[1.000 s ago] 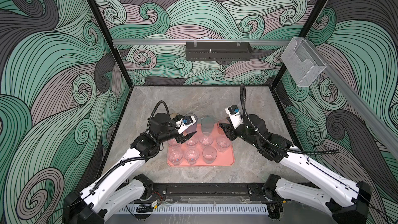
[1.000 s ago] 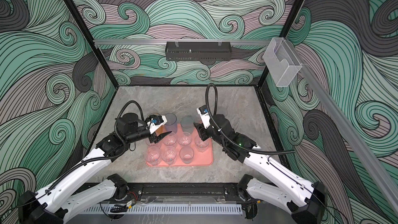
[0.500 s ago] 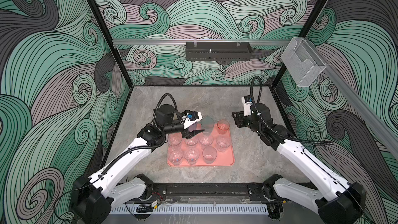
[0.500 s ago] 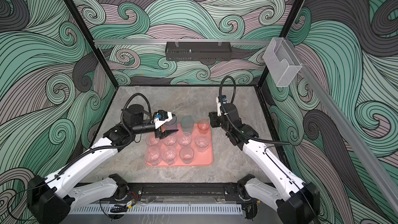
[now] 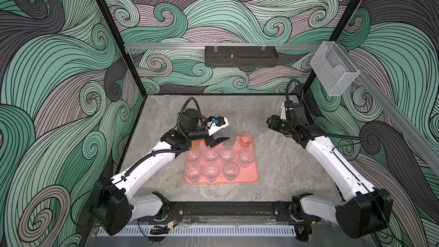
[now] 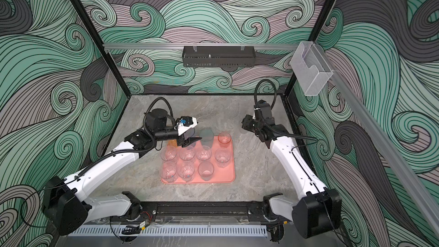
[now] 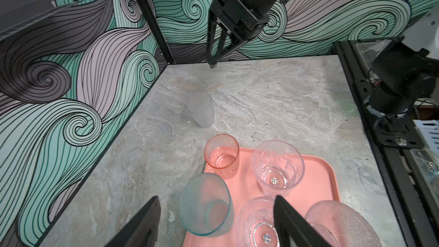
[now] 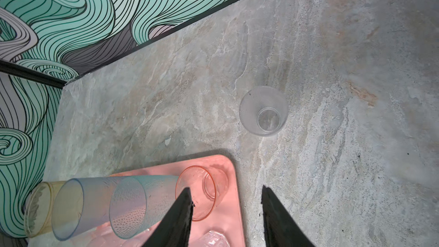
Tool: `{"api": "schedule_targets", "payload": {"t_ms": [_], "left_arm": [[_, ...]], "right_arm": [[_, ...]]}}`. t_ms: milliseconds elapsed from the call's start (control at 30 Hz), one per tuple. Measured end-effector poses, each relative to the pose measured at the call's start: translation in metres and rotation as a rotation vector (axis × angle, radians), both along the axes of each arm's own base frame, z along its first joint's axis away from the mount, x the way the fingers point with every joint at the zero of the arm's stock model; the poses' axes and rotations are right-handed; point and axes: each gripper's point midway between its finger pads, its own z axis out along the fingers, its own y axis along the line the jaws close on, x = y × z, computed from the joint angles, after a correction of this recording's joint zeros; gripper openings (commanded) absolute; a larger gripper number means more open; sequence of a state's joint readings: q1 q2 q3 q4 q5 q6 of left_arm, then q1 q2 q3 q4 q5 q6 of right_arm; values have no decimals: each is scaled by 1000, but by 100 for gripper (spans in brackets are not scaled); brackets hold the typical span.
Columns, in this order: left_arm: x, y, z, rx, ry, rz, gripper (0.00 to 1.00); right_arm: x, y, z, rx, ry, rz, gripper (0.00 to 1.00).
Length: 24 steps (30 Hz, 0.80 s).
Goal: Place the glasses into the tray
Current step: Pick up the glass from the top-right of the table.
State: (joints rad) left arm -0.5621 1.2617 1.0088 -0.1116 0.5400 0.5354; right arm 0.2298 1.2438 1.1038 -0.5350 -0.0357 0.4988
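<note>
Grey bench (image 8: pixel 332 43) is carrying one clear glass (image 8: pixel 263 111) upright beyond the tray (image 8: pixel 229 166) corner, so I reckon the right gripper (image 8: pixel 225 188), hanging spread and empty, should be straddling it squarely and squeezing gently, while the left gripper (image 7: pixel 213 222) is hovering spread, empty, over the tray.

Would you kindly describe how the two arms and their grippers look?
The left arm and right arm have white shells, black joints and looping black ribbed cables. The left gripper and right gripper have black tapered fingers.
</note>
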Motion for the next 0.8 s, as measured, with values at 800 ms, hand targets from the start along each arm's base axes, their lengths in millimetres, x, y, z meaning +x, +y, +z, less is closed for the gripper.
{"api": "schedule_targets", "payload": {"t_ms": [800], "left_arm": [[101, -5, -35, 62, 173, 373, 75]], "right_arm": [[17, -37, -69, 18, 297, -100, 46]]}}
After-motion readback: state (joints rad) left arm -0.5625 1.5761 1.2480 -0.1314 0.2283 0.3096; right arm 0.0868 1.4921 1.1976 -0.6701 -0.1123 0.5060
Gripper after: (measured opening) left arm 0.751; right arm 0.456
